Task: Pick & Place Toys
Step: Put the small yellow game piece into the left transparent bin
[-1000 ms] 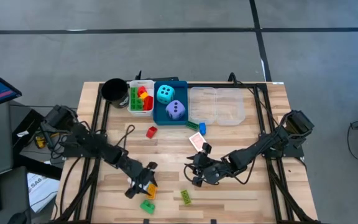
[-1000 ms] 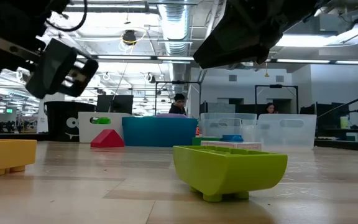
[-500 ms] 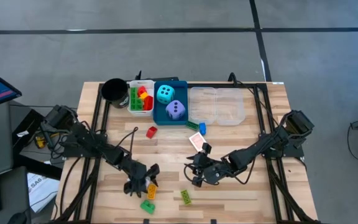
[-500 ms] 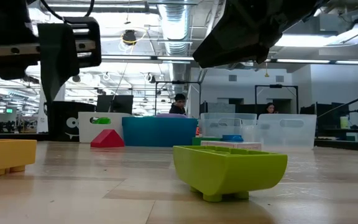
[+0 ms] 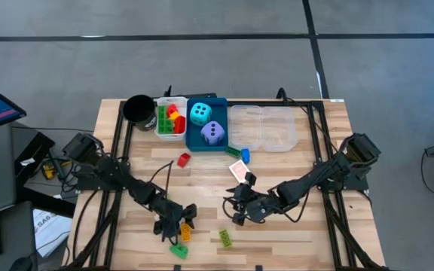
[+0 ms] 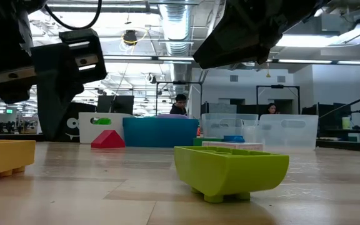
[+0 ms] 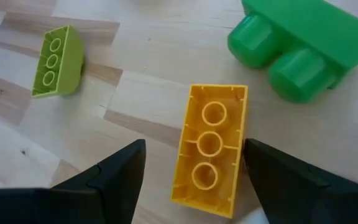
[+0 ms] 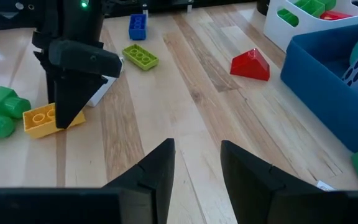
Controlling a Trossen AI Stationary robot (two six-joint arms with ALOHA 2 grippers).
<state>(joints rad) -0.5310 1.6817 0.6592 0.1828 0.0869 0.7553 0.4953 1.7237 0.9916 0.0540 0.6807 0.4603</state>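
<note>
Straddling the yellow brick, the left gripper has its fingers spread, nothing pinched; the brick lies flat on the wooden table beside a green brick. The right gripper hovers mid-table, fingers slightly parted, empty.

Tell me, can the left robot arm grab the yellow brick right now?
Probably yes. The left gripper is right over the yellow brick with its fingers open, one on each side of it. Nothing lies between them; the green brick sits just beside but apart.
</note>
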